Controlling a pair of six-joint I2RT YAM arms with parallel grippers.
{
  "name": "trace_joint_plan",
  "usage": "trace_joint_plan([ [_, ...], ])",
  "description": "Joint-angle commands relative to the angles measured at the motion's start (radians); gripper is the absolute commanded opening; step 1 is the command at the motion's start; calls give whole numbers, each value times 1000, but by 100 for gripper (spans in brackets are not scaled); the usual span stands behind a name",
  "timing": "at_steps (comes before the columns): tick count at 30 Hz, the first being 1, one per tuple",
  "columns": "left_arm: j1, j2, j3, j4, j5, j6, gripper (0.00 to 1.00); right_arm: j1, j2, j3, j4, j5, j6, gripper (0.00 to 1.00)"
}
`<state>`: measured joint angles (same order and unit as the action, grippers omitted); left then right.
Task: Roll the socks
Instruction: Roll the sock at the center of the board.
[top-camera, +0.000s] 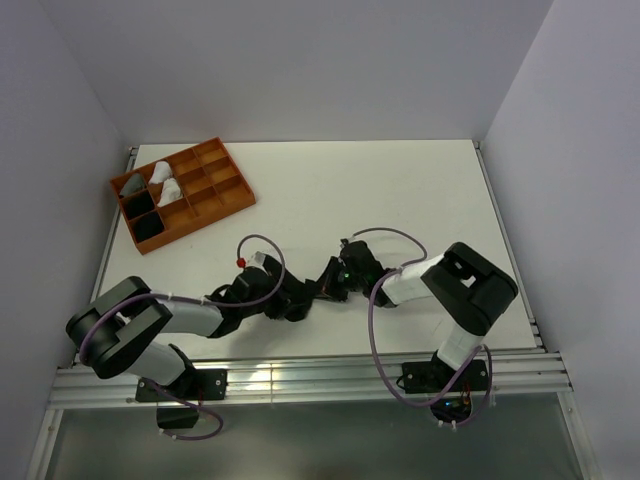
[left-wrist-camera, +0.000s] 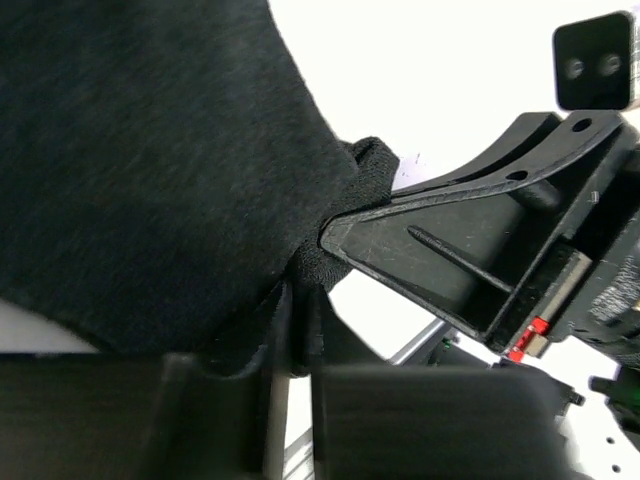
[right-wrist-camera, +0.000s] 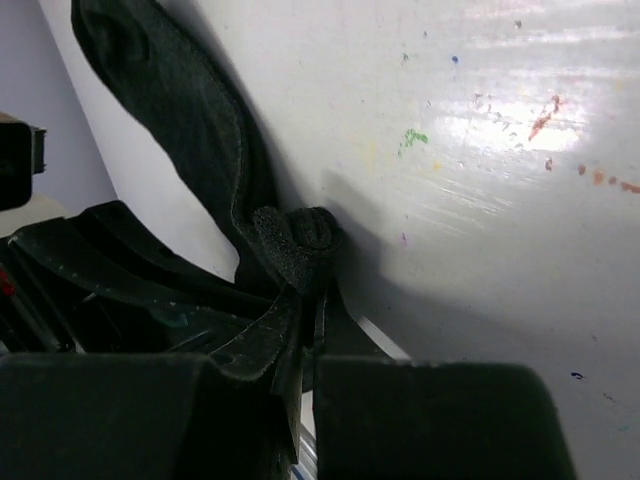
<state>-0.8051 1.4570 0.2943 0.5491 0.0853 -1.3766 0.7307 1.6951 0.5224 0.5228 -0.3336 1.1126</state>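
Note:
A black sock (left-wrist-camera: 150, 150) fills the upper left of the left wrist view, and its bunched edge (left-wrist-camera: 365, 165) runs down between my jaws. My left gripper (left-wrist-camera: 298, 300) is shut on that fabric. Seen from the right wrist, the sock (right-wrist-camera: 170, 110) trails up and left across the white table, with a thick folded end (right-wrist-camera: 300, 240) at my fingertips. My right gripper (right-wrist-camera: 312, 300) is shut on this end. From above, the left gripper (top-camera: 303, 298) and the right gripper (top-camera: 330, 280) meet tip to tip near the table's front middle, and they hide most of the sock.
An orange divided tray (top-camera: 215, 205) stands at the back left, holding a grey roll (top-camera: 133, 184), two white rolls (top-camera: 166, 181) and two black rolls (top-camera: 148, 228). White walls close in the table on three sides. A metal rail (top-camera: 300, 380) runs along the front edge.

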Motion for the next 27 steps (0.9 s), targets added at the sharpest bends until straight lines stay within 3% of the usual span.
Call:
trace_joint_plan([
  [1, 0, 10, 45, -184, -27, 121, 16, 4, -31, 76, -183, 70, -82, 0],
  [4, -28, -36, 103, -288, -81, 183, 32, 6, -41, 131, -308, 94, -114, 0],
  [9, -164, -110, 241, -530, -362, 295, 46, 6, -48, 197, -443, 123, -135, 0],
  [16, -396, -43, 437, -812, -785, 379, 48, 7, -29, 277, -566, 134, -157, 0],
  [24, -604, 204, 680, -1003, -1105, 441, 46, 9, 5, 314, -604, 108, -168, 0],
  [27, -628, 321, 767, -1104, -1179, 415, 45, 7, 6, 312, -598, 99, -168, 0],
])
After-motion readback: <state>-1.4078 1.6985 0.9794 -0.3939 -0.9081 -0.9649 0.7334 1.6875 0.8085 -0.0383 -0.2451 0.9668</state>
